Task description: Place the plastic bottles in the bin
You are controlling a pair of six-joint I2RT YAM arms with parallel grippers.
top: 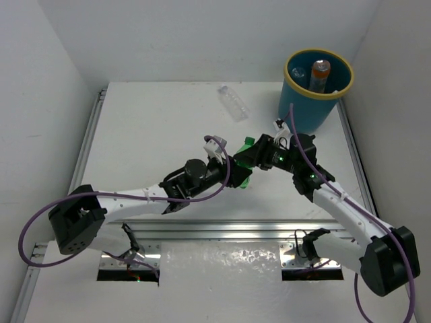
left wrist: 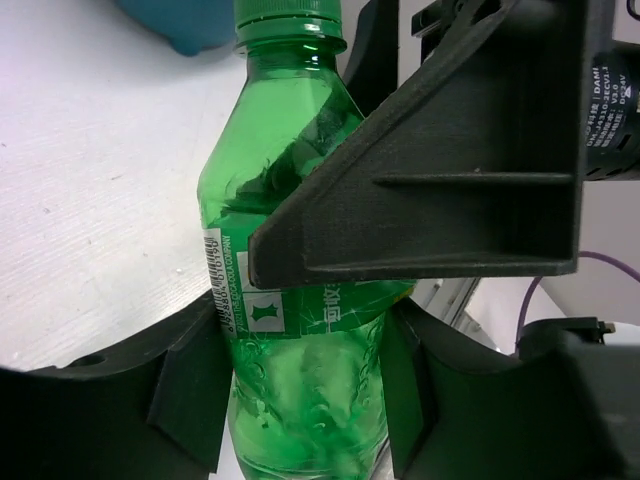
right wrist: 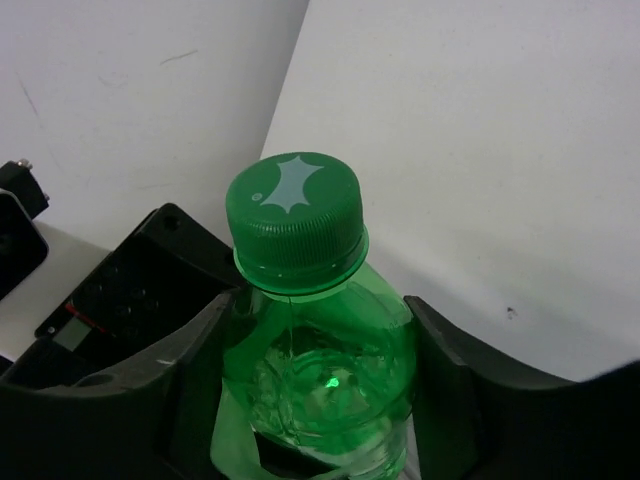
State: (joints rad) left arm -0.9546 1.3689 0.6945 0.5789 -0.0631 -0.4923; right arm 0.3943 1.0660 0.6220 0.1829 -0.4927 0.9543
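Note:
A green bottle (top: pixel 245 165) is held off the table between both grippers, mid-table. My left gripper (top: pixel 227 171) is shut on its lower body; in the left wrist view the pads (left wrist: pixel 190 390) press both sides of the bottle (left wrist: pixel 290 190). My right gripper (top: pixel 261 153) is shut on its shoulder just below the cap (right wrist: pixel 295 210), with its fingers (right wrist: pixel 455 370) on both sides of the bottle (right wrist: pixel 320 350). The teal bin (top: pixel 306 111) with a yellow rim stands at the far right and holds an orange bottle (top: pixel 320 74). A clear bottle (top: pixel 232 102) lies on the table, left of the bin.
White walls enclose the table on the left, back and right. A metal rail (top: pixel 222 230) runs along the near edge by the arm bases. The right gripper's black body (left wrist: pixel 450 150) fills the top right of the left wrist view. The bin's base (left wrist: pixel 180 25) shows there at the top.

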